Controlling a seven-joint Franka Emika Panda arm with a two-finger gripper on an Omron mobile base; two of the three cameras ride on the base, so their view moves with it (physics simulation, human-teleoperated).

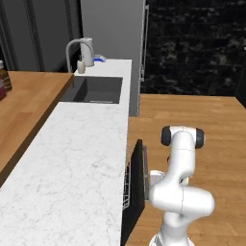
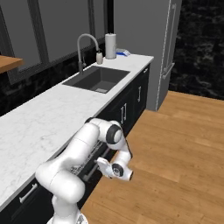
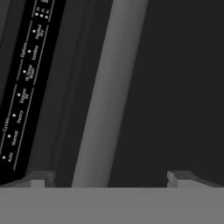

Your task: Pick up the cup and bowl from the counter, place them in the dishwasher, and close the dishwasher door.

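From the left base view you looked forward and down from behind the arm, along the counter (image 1: 72,158) toward the sink (image 1: 93,90) at its far end, with the partly open dishwasher door (image 1: 138,180) at the counter's near right edge. From the right base view you looked from the other side, across the wooden floor (image 2: 175,153) toward the counter's front edge and the same sink and faucet (image 2: 85,48). Both views shared the counter, sink, tall fridge (image 2: 153,48) and arm. The hand view sat very close to the door's dark face, facing its grey handle bar (image 3: 111,92) and control strip (image 3: 22,83).
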